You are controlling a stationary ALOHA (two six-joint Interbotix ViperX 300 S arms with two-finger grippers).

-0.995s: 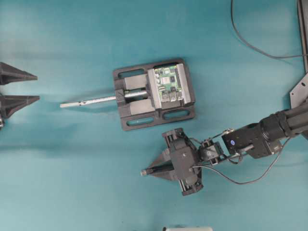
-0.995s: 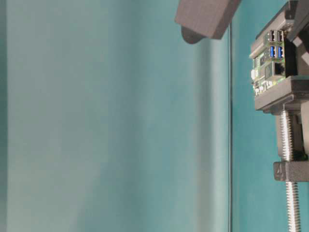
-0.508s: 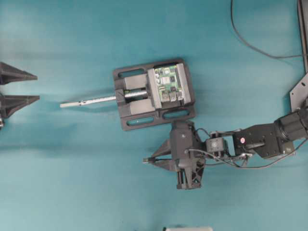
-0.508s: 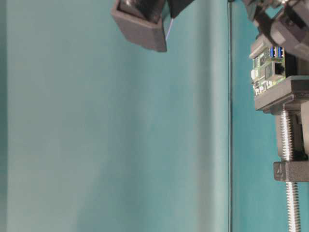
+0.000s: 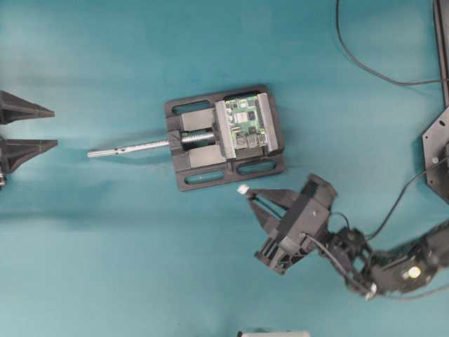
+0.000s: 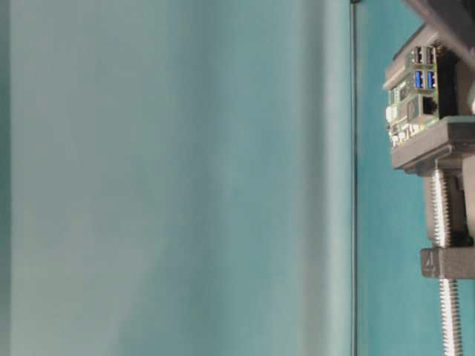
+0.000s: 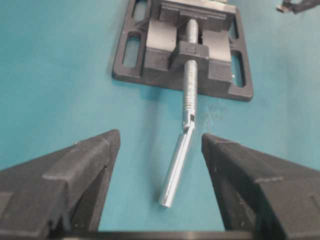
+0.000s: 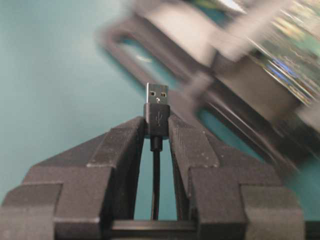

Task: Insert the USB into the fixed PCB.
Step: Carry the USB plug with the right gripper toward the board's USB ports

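The fixed PCB [image 5: 247, 123] is a small green board clamped in a black vise [image 5: 203, 151] mid-table. The table-level view shows it on edge, the PCB's [image 6: 414, 96] silver and blue ports facing out. My right gripper [image 5: 250, 195] is just below the vise's front right corner, shut on the USB [image 5: 243, 189]. In the right wrist view the USB [image 8: 157, 102] stands between the fingertips, silvery tip out, its thin cable running back between the fingers. The PCB [image 8: 287, 65] is blurred there. My left gripper [image 5: 50, 128] is open at the far left, empty.
The vise's silver screw rod [image 5: 130, 148] sticks out leftward, and in the left wrist view the rod's handle [image 7: 177, 165] lies between the open fingers of the left gripper [image 7: 160, 135]. A thicker black cable [image 5: 361, 63] curves across the back right. A white object [image 5: 273, 334] shows at the front edge.
The right gripper has swung from pointing left to pointing up-left, carrying the USB tip up to the vise's front edge. Its arm has dropped to the lower right. The left gripper has not moved.
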